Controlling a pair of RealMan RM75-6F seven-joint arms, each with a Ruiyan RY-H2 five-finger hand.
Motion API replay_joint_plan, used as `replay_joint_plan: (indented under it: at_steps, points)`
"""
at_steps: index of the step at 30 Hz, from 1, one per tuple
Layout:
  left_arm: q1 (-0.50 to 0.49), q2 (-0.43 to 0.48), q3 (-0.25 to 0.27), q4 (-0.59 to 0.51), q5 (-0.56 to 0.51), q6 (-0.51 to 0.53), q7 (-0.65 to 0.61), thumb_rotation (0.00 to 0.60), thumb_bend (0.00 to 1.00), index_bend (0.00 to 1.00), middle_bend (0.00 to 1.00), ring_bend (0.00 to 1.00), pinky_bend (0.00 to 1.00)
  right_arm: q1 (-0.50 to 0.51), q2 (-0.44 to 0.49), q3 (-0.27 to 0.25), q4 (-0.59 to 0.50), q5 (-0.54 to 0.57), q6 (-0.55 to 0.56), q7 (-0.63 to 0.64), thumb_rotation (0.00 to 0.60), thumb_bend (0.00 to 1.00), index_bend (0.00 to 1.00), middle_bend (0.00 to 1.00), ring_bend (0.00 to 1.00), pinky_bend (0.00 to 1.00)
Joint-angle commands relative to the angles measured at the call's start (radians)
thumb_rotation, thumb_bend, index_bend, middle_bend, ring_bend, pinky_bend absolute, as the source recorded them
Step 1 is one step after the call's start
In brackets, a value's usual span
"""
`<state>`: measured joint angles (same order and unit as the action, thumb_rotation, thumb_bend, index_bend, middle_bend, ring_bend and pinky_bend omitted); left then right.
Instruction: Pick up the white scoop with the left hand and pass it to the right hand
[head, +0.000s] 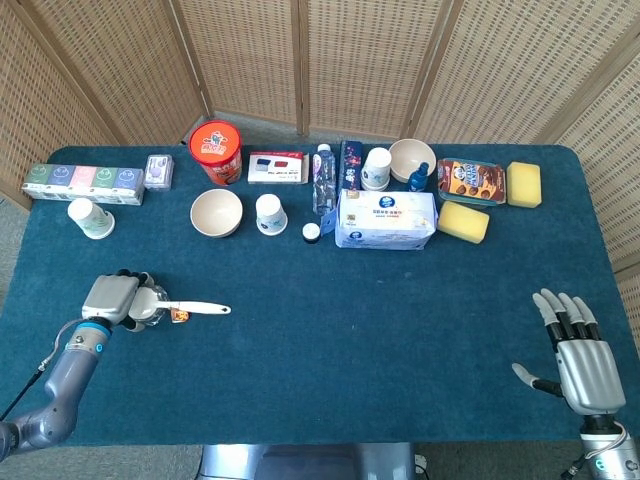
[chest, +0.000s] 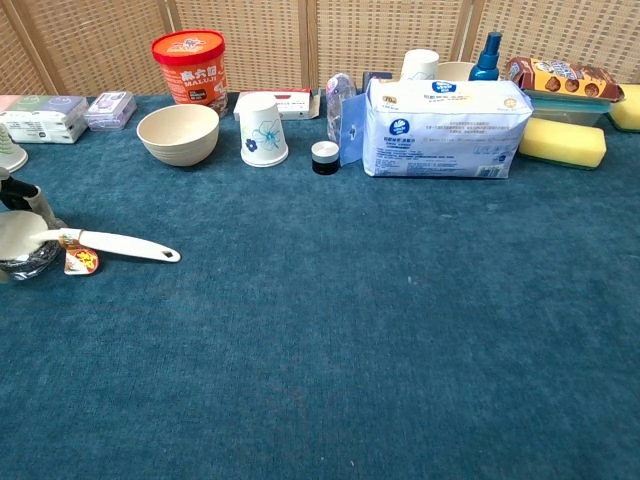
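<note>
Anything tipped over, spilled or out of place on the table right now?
Nothing spilled. The flowered paper cup stands upside down beside the beige bowl, and a small black jar with a white lid sits on the cloth by the tissue pack. Neither looks like trouble.

White scoop; teal table cloth; red canister; yellow sponges; cream bowl.

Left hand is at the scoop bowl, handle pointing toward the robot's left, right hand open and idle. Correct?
Not quite: the head view shows the white scoop handle pointing toward the robot's right, away from the left hand at its bowl. The right hand is open and idle.
</note>
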<state>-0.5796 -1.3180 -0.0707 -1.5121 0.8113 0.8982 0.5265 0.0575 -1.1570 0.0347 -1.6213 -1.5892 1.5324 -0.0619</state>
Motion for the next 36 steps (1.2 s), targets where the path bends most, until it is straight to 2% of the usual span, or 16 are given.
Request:
replay_joint_plan:
  at_steps: [1,11,16,22,30,36]
  points:
    - [0.0,0.02,0.0,-0.035,0.002,0.022,0.002,0.6,0.01,0.31,0.33,0.22,0.33,0.001,-0.001,-0.001,0.0,-0.002,-0.002,0.0,0.507,0.0,0.0,0.0,0.0,0.0]
    - [-0.009,0.078,-0.021,-0.109,0.02,0.005,-0.067,0.6,0.01,0.32,0.34,0.23,0.34,0.006,-0.014,-0.014,-0.001,-0.012,-0.02,-0.027,0.507,0.0,0.0,0.0,0.0,0.0]
    - [-0.041,0.116,-0.057,-0.171,0.003,-0.031,-0.102,0.6,0.03,0.32,0.34,0.23,0.35,0.037,-0.021,-0.029,-0.035,-0.009,-0.095,-0.058,0.508,0.0,0.0,0.0,0.0,0.0]
    - [-0.114,0.146,-0.103,-0.262,-0.03,-0.104,-0.126,0.6,0.05,0.32,0.34,0.23,0.35,0.1,-0.003,-0.004,-0.129,0.01,-0.186,-0.142,0.508,0.0,0.0,0.0,0.0,0.0]
    - [-0.224,0.082,-0.123,-0.302,-0.108,-0.108,-0.073,0.6,0.05,0.32,0.34,0.22,0.35,0.18,-0.014,0.056,-0.155,0.076,-0.277,-0.188,0.508,0.0,0.0,0.0,0.0,0.0]
    - [-0.33,-0.03,-0.139,-0.279,-0.194,-0.112,-0.043,0.6,0.04,0.32,0.34,0.22,0.35,0.236,-0.023,0.088,-0.165,0.121,-0.341,-0.192,0.509,0.0,0.0,0.0,0.0,0.0]
